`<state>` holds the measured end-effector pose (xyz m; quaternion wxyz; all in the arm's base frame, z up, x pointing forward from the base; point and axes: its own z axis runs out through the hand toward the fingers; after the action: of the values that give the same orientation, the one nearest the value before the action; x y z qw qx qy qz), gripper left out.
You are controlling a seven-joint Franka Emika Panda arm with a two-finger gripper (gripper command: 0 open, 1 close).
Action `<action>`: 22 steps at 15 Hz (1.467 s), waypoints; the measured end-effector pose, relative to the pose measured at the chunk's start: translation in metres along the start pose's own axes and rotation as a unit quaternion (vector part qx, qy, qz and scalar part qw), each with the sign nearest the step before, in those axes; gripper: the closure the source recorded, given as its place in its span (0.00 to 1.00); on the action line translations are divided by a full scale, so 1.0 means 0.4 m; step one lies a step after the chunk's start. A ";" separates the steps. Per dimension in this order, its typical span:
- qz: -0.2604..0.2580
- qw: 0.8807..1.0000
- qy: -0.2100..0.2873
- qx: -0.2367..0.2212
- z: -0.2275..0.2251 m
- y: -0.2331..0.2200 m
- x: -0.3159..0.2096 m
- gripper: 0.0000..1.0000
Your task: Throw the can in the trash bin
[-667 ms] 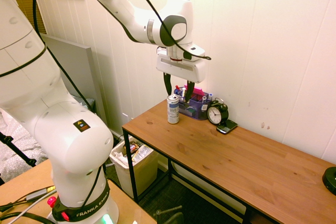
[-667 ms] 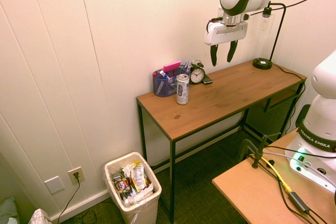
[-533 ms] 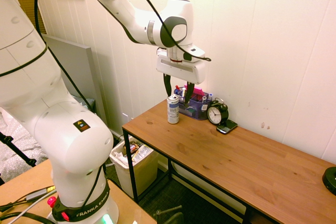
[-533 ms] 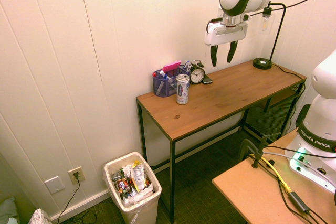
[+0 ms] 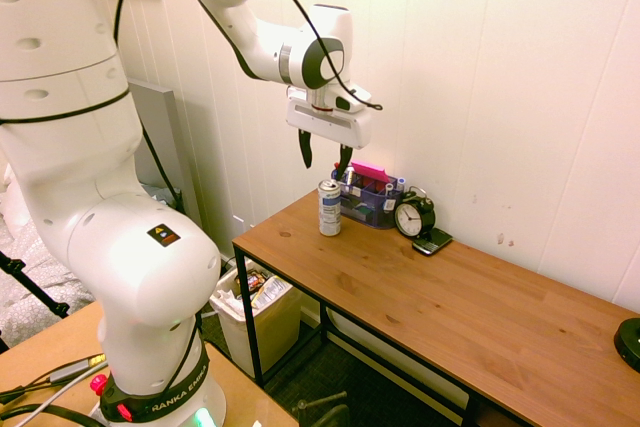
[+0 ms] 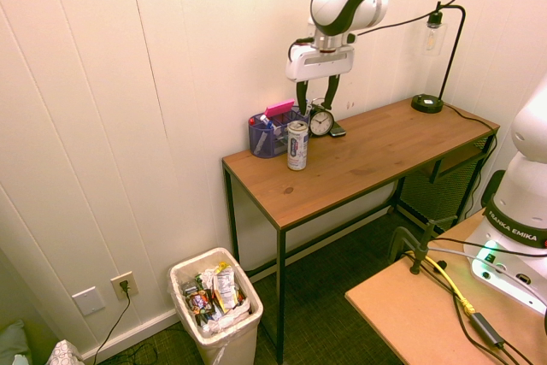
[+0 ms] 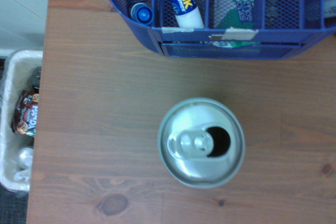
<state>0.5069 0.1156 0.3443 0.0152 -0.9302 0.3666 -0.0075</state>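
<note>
Right, the claw [image 5: 324, 173] stands wide with nothing between its fingers, up in the air above the desk's bin end. Nearest below it is the can [image 5: 330, 209], upright on the desk [image 5: 420, 297], its drinking hole open at the top. I'd call this the approach: lining up over the can before any grip. The next move probably calls for a small sideways correction, then a straight descent with one finger on each side of the can, and a gentle close, since thin metal may dent or tip if a finger lands on the rim.

A little past the can from the claw is the pen organiser [image 6: 268, 138], close enough that a finger could knock its wall. Bare wood lies on the can's other sides, so that's where I'd keep the room for moving. Next along come the alarm clock [image 5: 414, 214] and the phone [image 5: 432, 241], then, far from the claw at the other end, the lamp [image 6: 427, 103]

Well below the claw, off the desk's short edge, waits the bin [image 6: 248, 350]; the can should be lifted clear of that edge before swinging across, then let go over the bin's open top
</note>
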 end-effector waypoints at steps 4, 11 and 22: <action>-0.009 0.999 -0.018 -0.044 0.123 -0.106 0.005 0.00; -0.005 0.998 -0.010 -0.061 0.173 -0.136 0.036 0.00; -0.002 0.998 -0.009 -0.062 0.207 -0.141 0.051 1.00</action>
<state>0.5624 0.1447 0.2636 -0.0390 -0.9301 0.3644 0.0235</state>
